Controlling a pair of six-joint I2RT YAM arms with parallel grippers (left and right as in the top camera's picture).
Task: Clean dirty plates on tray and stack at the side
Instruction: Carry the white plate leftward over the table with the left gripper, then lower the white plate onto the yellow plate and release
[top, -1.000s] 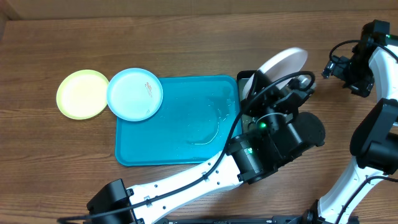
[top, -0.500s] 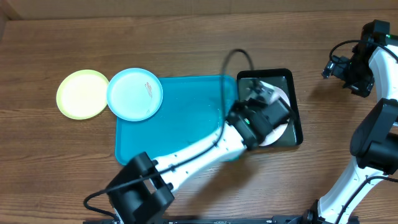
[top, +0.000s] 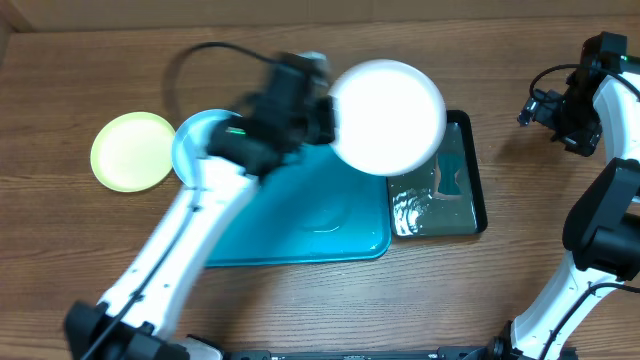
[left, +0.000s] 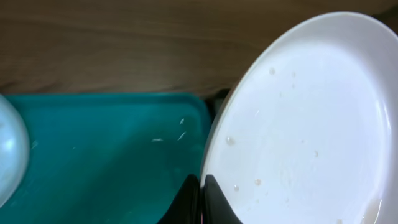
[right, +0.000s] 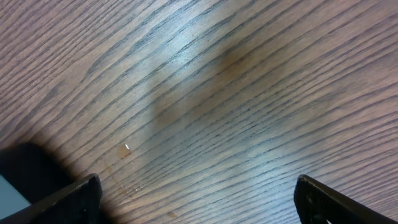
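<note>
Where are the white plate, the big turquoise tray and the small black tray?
white plate (top: 388, 115): overhead view, the middle of its face.
turquoise tray (top: 300, 225): overhead view, bare floor near its front rim.
black tray (top: 440, 205): overhead view, its wet floor.

Plates: three. White plate (top: 388, 103) clamped in left claw (left: 200, 202); light blue plate (top: 188, 155), yellow-green plate (top: 131, 150) behind claw. Trays: two. Turquoise tray (top: 300, 225) under claw, black tray (top: 480, 195) ahead of claw.

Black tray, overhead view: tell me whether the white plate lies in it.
No, the left tool holds the white plate raised, clear of the black tray.
</note>
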